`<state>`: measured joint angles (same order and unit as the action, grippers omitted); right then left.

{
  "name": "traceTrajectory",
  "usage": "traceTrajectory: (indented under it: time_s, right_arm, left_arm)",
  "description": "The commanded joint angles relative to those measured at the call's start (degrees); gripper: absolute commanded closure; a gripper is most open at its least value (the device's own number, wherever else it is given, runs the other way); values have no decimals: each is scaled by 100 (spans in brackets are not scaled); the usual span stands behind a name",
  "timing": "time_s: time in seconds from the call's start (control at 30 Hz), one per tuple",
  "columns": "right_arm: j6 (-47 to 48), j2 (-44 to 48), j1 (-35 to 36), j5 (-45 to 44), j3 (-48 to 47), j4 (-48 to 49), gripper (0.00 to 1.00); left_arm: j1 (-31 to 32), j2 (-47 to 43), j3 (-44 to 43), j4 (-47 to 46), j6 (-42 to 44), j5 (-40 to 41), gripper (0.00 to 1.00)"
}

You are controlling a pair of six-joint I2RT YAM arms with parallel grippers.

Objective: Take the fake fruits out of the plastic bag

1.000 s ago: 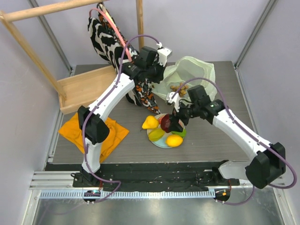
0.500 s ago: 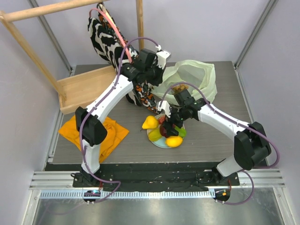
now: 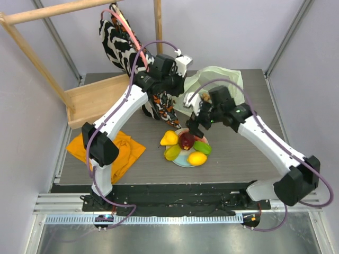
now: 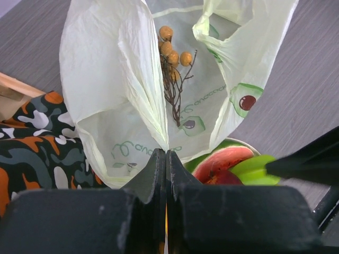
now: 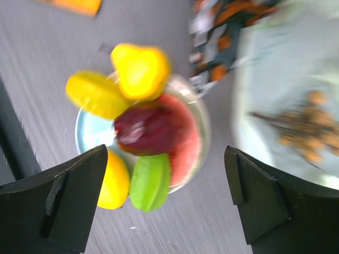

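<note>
The left gripper [image 4: 166, 156] clamped the crinkly pale-green plastic bag [image 4: 114, 79], the right gripper [image 5: 167, 174] stood apart and empty; slipping film could have trapped the brownish grape bunch [image 4: 172, 53].

1. Shells: left arm [image 3: 124, 108] and right arm [image 3: 265, 138] have white links and black joint housings.
2. A purple cable [image 3: 156, 43] loops along each arm.
3. Right gripper [image 5: 166, 154] fingers [image 5: 69, 196]: matte black wedges, apparently unmarked (blurred).

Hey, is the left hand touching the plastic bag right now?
Touching. The left wrist view shows the left hand shut on a fold of the plastic bag, with the thin film pinched between its two tips.
</note>
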<state>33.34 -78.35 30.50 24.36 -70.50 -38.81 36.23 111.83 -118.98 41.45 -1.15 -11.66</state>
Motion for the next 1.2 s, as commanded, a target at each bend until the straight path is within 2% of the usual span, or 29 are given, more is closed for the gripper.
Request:
traceTrajectory:
  time_s: [0.0, 0.1, 0.23, 0.37, 0.47, 0.53, 0.63, 0.83, 0.93, 1.03, 1.07, 1.13, 1.17]
  right_arm:
    - [-1100, 461, -535, -335, -640, 373, 0]
    - [-1470, 294, -1028, -563, -623, 874, 5]
    - [-1445, -329, -1327, -1527, -667, 1393, 16]
    - [-1427, -1477, -1468, -1952, -964, 1964, 22]
    - [-1445, -2139, -1503, -2084, -1438, 2044, 20]
    - [-1462, -2667, -1494, -2250, -1615, 2209, 13]
    - [-1436, -3246, -1494, -2716, -1888, 2299, 8]
    - [-1567, -3889, -1530, -2709, -2178, 2395, 7]
    - [-1594, -4091, -1538, -2515, -2170, 2369, 11]
    - [-1559, -4162, -1556, -2121, -2161, 2290, 31]
    - [-1524, -4093, -1556, -2050, -2170, 2272, 46]
    - [-1480, -3944, -1600, -1761, -2213, 2194, 58]
    - [-1462, -3760, -1609, -1681, -2240, 2132, 68]
  left_arm:
    - [-37, -293, 76, -129, -166, -328, 100]
    - [-28, -372, 225, -146, -280, -503, 100]
    - [-28, -486, 427, -137, -360, -662, 100]
    - [-11, -627, 639, -172, -386, -785, 100]
    - [16, -645, 700, -199, -395, -768, 100]
    - [24, -636, 701, -190, -404, -768, 100]
    - [68, -610, 718, -190, -395, -776, 100]
    - [130, -619, 824, -199, -325, -741, 100]
    - [130, -592, 824, -199, -316, -732, 100]
    - [130, -575, 797, -199, -307, -697, 100]
    - [130, -557, 797, -199, -307, -645, 100]
    - [130, -522, 771, -199, -290, -592, 100]
    - [130, -505, 753, -199, -281, -522, 100]
